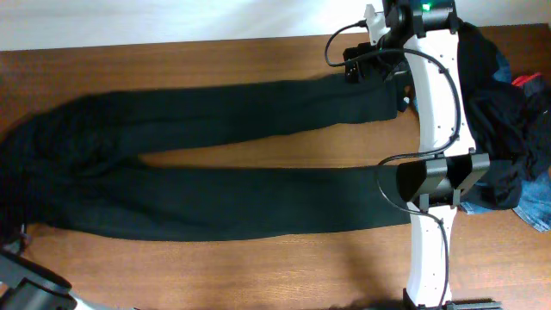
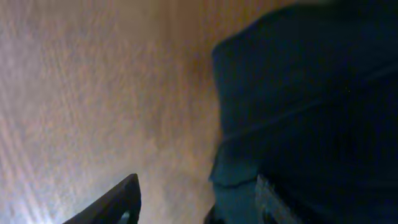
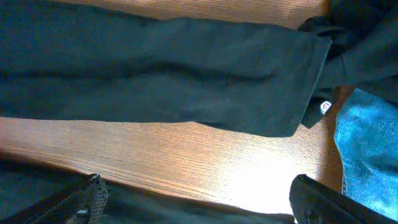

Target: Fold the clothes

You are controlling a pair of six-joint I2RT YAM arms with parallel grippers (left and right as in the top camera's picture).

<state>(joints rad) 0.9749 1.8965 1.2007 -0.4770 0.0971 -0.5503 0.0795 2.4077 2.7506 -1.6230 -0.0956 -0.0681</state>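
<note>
Black trousers (image 1: 215, 202) flat on the wooden table (image 1: 258, 275), legs slightly apart.

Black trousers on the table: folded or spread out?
Spread out: the black trousers lie full length on the table, both legs extended, no fold visible.

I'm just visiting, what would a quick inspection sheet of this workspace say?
Surface: wooden table, bare wood showing.
Job's things: black trousers spread flat, legs apart; unfolded pile at one end with blue denim and a red piece.
Clutter: nothing seen.
Grippers: left gripper jaws apart at the trousers' edge; right gripper open, holding nothing.
Cables: black cables looped along the white arm.
Surroundings: pale strip beyond the table.
</note>
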